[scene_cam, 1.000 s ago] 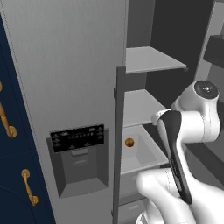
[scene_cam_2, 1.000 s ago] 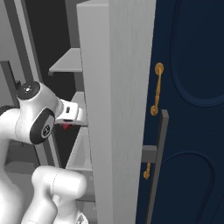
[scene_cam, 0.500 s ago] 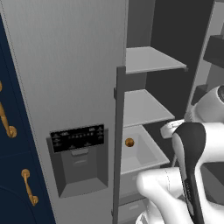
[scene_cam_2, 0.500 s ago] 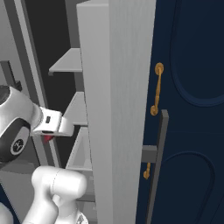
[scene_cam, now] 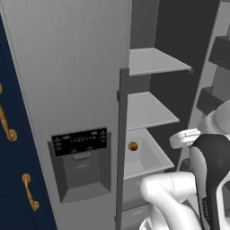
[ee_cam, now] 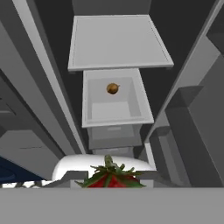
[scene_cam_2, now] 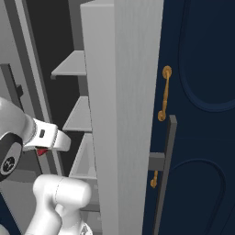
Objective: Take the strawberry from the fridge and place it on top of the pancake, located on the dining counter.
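Observation:
The strawberry (ee_cam: 111, 178) shows red with green leaves at the bottom middle of the hand view, held close in front of the camera. In the right base view a bit of the red strawberry (scene_cam_2: 42, 151) peeks out under the white hand. My gripper (scene_cam_2: 43, 148) is shut on it, outside the shelves of the fridge (scene_cam: 67, 81), by the open right side. The fridge's grey door with the black dispenser panel (scene_cam: 80, 140) stands at the left. The pancake and the dining counter are out of view.
An orange-brown ball (scene_cam: 132, 146) lies in the open white drawer (ee_cam: 94, 113) under two grey shelves (scene_cam: 150, 60). The dark bar handle (scene_cam: 121, 134) runs down the door edge. Navy cabinets with gold handles (scene_cam_2: 163, 94) flank the fridge. The open door's bins (scene_cam: 220, 54) stand at right.
The hand has drawn back out of the fridge with the strawberry, toward the right in the left base view and toward the left in the right base view. The ball stays put.

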Motion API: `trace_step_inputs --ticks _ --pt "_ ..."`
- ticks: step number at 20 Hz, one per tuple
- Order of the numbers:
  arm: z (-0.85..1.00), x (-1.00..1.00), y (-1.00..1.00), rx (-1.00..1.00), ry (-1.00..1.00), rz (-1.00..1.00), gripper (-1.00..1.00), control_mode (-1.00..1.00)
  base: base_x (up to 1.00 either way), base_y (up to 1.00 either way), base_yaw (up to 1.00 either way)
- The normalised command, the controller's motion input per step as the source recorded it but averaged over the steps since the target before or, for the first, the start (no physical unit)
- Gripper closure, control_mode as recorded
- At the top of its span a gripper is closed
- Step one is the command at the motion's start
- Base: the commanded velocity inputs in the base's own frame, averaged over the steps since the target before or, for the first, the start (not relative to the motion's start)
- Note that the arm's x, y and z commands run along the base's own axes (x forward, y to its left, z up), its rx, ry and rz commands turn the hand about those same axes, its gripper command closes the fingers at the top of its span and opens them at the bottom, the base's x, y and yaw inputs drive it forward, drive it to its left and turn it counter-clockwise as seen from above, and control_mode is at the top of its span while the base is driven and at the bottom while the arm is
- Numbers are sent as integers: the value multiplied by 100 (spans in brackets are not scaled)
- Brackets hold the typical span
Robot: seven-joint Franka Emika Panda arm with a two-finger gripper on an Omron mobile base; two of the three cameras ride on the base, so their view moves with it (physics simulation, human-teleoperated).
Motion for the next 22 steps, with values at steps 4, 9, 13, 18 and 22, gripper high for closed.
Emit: trace_step_inputs --ticks 4,9,13,18,22 --pt "0 0 16 1 4 -4 100 -100 0 0 0" --pt "0 0 5 0 4 -3 100 -100 0 0 0" --pt "0 0 0 0 1 0 100 -100 0 0 0" --pt "-2 -9 0 0 0 0 100 -100 0 0 0" --pt "0 0 0 0 0 0 100 100 -53 0 0"
